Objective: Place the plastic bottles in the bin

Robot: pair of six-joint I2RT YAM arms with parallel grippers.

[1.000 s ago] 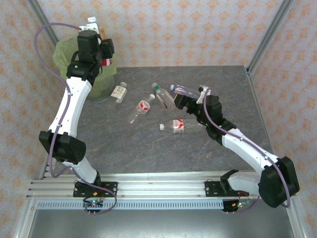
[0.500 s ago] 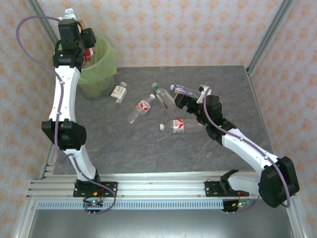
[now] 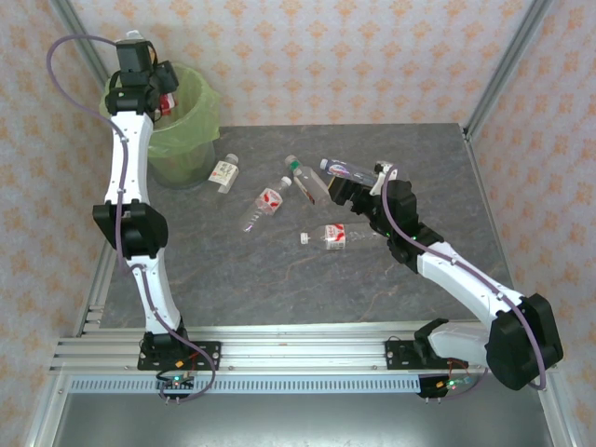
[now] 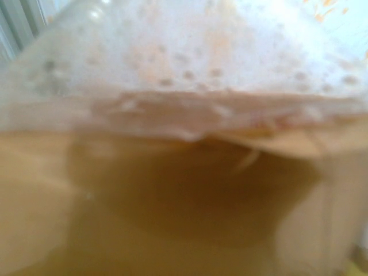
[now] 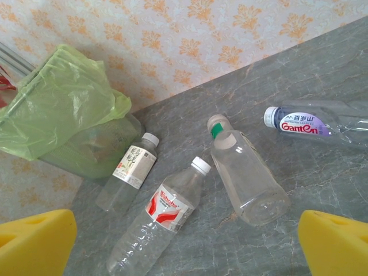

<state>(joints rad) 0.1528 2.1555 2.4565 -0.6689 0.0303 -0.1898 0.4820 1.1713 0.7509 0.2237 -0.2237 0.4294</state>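
The left pincer [image 3: 163, 88] grips a brown-orange bottle [image 4: 184, 201] at the rim of the bin [image 3: 191, 140]. The right pincer [image 5: 184, 247] gapes wide over clear bottles [image 5: 164, 210] on the table [image 5: 322, 172]. They look light, crushable and slippery, and are best taken round the middle.

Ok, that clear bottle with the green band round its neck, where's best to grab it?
Take the green-banded bottle across the middle of its wide body, coming down from above and squeezing its sides. It lies flat on the table, with bare stone along both flanks there; nearer the neck, the red-and-white labelled bottle sits close.
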